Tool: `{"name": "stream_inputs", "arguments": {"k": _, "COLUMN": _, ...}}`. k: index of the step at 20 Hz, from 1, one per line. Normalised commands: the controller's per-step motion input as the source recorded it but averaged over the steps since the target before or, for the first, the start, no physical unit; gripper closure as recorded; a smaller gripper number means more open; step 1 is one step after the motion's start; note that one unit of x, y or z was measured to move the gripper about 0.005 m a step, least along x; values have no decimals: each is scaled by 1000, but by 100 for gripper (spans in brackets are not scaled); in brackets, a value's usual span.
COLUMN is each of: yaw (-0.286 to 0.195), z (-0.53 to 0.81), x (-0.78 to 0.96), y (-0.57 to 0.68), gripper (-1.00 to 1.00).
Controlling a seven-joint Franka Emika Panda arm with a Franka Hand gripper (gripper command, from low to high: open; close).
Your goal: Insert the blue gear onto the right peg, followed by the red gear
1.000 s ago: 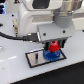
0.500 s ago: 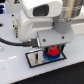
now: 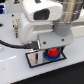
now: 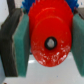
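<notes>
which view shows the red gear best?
Wrist view. The red gear fills the frame between the gripper pads, teeth and centre hole clear, blue gear edge behind it. In the exterior view the red gear is small, half hidden under the arm, above the blue gear.

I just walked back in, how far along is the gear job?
The blue gear already lies on the grey plate, apparently on its peg. The red gear is gripped between the fingers directly over it. Left: lowering the red gear fully and letting go.
</notes>
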Motion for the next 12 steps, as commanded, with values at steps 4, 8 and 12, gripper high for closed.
{"name": "stream_inputs", "arguments": {"k": 4, "yaw": 0, "z": 173, "x": 23, "y": 135, "gripper": -100}}
{"name": "stream_inputs", "arguments": {"k": 8, "yaw": 0, "z": 269, "x": 24, "y": 68, "gripper": -100}}
{"name": "stream_inputs", "arguments": {"k": 12, "yaw": 0, "z": 634, "x": -2, "y": 124, "gripper": -100}}
